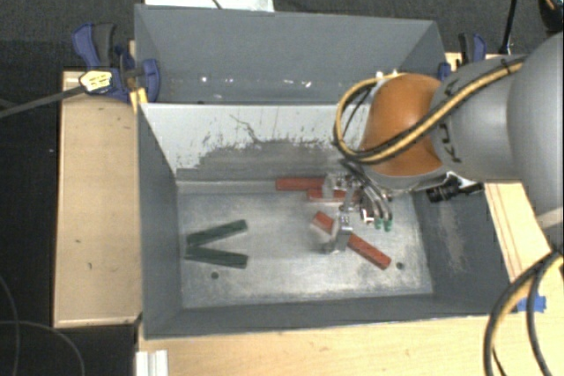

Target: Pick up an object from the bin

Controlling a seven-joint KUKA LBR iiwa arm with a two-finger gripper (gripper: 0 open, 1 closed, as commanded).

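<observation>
Even overhead light; small glints on the bin (264, 48) back wall, soft shadows

Grey bin (291, 57), red sticks (370, 252), dark green sticks (217, 258)

Grey arm (511, 128) in from the right, last link angled down and to the left. Orange wrist cover (401, 123) sits at its end, black-and-yellow cables (423, 132) looped across it. Below it the gripper (342, 233) points down, low, right of centre.
</observation>
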